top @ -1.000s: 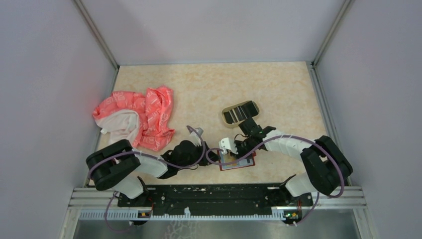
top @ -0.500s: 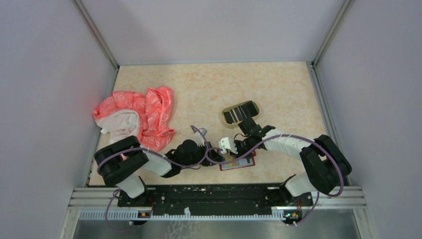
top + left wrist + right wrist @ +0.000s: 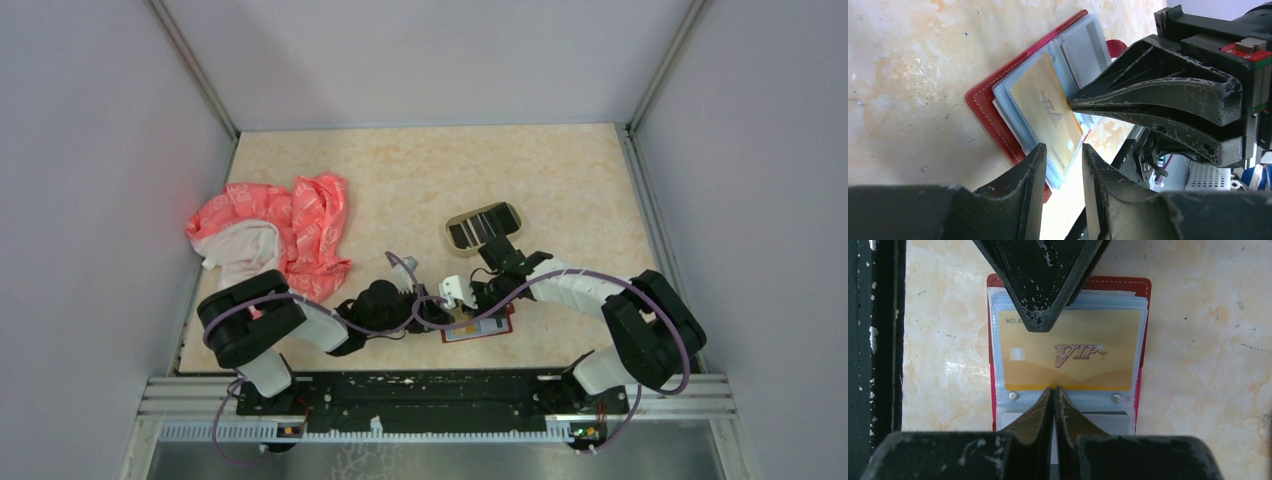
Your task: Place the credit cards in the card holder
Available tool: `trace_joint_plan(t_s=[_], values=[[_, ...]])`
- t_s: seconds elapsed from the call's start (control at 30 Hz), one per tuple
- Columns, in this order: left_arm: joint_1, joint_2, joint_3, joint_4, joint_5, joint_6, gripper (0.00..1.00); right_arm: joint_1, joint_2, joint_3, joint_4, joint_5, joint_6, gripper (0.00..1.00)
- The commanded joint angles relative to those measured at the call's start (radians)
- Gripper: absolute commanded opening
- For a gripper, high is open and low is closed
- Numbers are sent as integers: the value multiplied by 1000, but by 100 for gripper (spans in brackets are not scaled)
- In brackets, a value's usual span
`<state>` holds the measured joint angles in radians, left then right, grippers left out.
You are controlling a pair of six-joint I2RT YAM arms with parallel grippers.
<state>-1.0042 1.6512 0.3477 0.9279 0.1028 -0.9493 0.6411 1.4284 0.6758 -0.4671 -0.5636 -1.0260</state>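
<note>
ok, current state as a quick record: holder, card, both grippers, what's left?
card holder: red, open on the table, clear sleeves up
gold card: VIP side up at the top sleeve; fully seated or not, unclear
right gripper: shut, tips on the card's long edge
left gripper: fingers slightly apart at the opposite edge; grip unclear
dark striped cards: in the tan tray behind the holder
pink cloth: table's left side

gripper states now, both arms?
Left gripper: slightly open, tips at the gold card edge, nothing visibly gripped.
Right gripper: shut, empty, tips touching the gold card.
</note>
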Motion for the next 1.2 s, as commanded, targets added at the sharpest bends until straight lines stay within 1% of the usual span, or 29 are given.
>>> trace_joint_plan(t_s=[0.0, 0.17, 0.3, 0.6, 0.93, 1.03, 1.17], values=[[1, 6, 15, 16, 1, -17, 39, 15, 21, 13, -8, 33, -6, 3], [1, -42, 13, -42, -20, 1, 40, 15, 22, 14, -9, 34, -6, 3], [2, -41, 14, -58, -24, 0, 41, 15, 22, 15, -13, 36, -6, 3], [2, 0, 12, 9, 6, -16, 42, 15, 23, 15, -13, 36, -6, 3], [1, 31, 39, 3, 18, -26, 42, 15, 20, 18, -13, 33, -1, 3], [1, 43, 41, 47, 44, -27, 42, 15, 12, 26, -17, 20, 12, 5], [2, 40, 62, 51, 68, -26, 42, 13, -12, 66, -50, -7, 47, 9]])
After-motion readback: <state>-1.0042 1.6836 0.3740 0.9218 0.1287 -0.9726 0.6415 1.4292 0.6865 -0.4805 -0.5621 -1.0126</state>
